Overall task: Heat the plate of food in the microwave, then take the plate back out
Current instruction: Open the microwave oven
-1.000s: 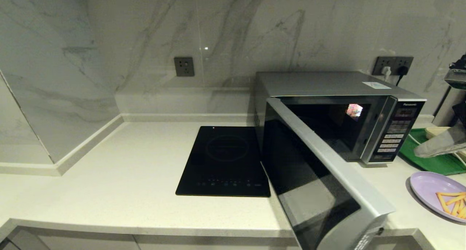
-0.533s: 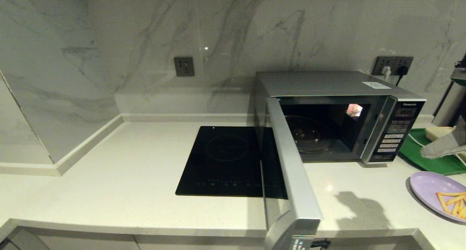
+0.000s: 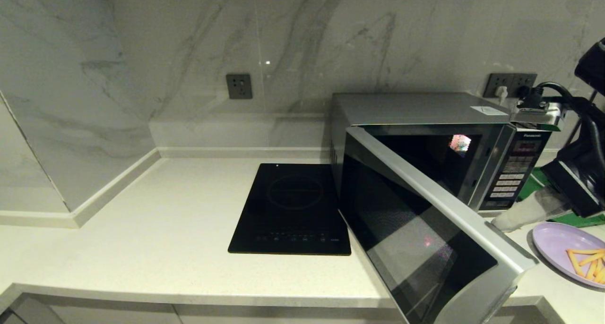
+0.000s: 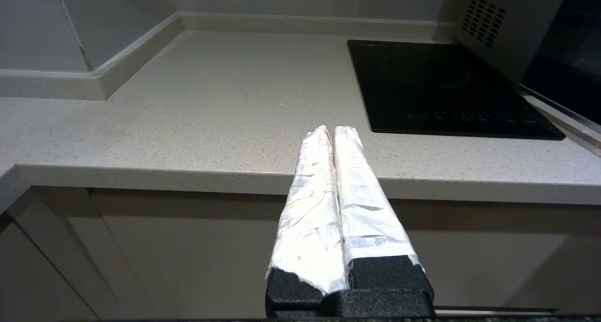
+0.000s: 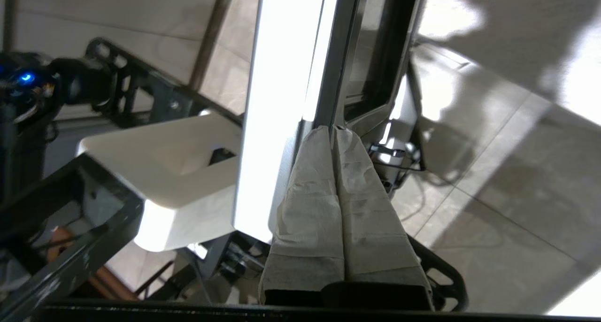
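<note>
The silver microwave (image 3: 425,110) stands at the back right of the counter, its dark glass door (image 3: 425,239) hanging half open towards me and hiding the cavity floor. The lavender plate of food (image 3: 557,243), with orange-yellow fries (image 3: 588,261) on it, lies on the counter at the far right, outside the microwave. My right gripper (image 3: 501,224) is shut and empty, its taped tips at the inner side of the door's free edge (image 5: 324,78); the right wrist view shows the tips (image 5: 334,130) against that edge. My left gripper (image 4: 328,132) is shut and empty, low before the counter's front edge.
A flat black induction cooktop (image 3: 293,210) lies left of the microwave. A green tray (image 3: 569,215) sits behind the plate. Wall sockets (image 3: 238,86) and a plugged cable (image 3: 513,85) are at the back. The counter (image 3: 165,229) stretches left.
The door swung out to fully open half a second ago and has now swung back to half open. My right gripper moved left and down to the door's free edge.
</note>
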You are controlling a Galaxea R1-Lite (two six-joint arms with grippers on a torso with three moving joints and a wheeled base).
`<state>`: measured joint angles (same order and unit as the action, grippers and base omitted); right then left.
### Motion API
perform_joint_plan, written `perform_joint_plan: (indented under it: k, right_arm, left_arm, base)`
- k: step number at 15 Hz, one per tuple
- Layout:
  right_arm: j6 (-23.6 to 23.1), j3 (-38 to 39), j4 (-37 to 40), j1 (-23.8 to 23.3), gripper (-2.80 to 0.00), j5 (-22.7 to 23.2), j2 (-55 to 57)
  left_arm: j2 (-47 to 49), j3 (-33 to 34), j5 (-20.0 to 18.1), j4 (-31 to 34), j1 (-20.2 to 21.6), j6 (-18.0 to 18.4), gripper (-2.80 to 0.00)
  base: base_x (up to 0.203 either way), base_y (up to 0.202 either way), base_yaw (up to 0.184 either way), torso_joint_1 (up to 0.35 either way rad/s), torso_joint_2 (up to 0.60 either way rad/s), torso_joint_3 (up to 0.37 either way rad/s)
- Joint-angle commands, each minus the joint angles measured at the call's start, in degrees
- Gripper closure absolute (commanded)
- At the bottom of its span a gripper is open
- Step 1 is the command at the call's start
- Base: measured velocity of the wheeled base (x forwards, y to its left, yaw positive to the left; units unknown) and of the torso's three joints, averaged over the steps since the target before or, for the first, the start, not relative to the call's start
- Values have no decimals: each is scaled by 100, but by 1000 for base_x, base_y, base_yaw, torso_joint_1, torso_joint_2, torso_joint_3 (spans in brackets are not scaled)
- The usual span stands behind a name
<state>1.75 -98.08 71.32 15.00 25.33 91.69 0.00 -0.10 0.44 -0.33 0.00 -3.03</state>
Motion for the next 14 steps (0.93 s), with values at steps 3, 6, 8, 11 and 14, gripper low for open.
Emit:
perform_joint_plan:
  k: [3,6,8,11,14]
  right_arm:
    - [-17,87,294,249,0,25,138]
    - [-34,43,294,284,0,33,165]
    - [-54,43,294,357,0,33,182]
    - [-230,43,299,478,0,49,208]
    - [-483,52,298,701,0,347,217]
  left_arm:
    - [0,1,8,-2,0,-4,0]
    - [0,1,9,-2,0,-4,0]
    - [0,1,0,-2,0,-4,0]
    - [0,1,0,-2,0,-4,0]
    - [0,1,0,-2,0,-4,0]
  base:
    - [0,0,0,0,0,0]
    - [0,0,0,0,0,0]
    - [0,0,0,0,0,0]
    - [0,0,0,0,0,0]
    - [0,0,0,0,0,0]
